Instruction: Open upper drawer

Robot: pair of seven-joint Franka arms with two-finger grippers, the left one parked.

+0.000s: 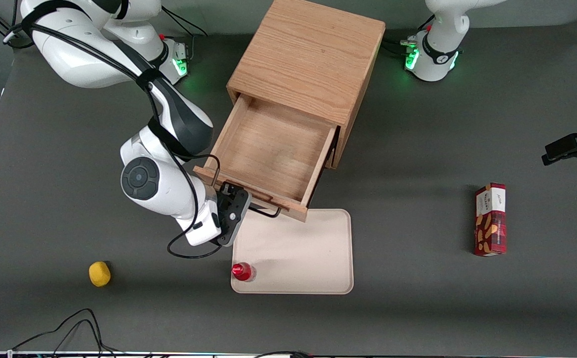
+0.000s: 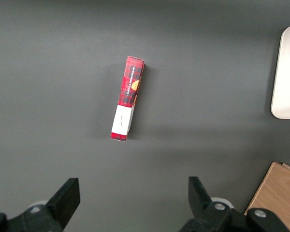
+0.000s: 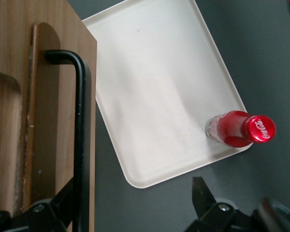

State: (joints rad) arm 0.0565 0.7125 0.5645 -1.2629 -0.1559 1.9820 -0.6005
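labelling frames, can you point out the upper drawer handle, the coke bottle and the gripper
upper drawer handle (image 3: 80, 125): right wrist view, middle of the black bar.
coke bottle (image 3: 260, 128): right wrist view, red cap.
gripper (image 1: 242, 198): front view, at the handle, between its fingertips.

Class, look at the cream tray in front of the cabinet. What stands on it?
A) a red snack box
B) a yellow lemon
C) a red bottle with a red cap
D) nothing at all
C: a red bottle stands at the tray's front-left corner; the gripper's open fingers straddle the pulled-out upper drawer handle.
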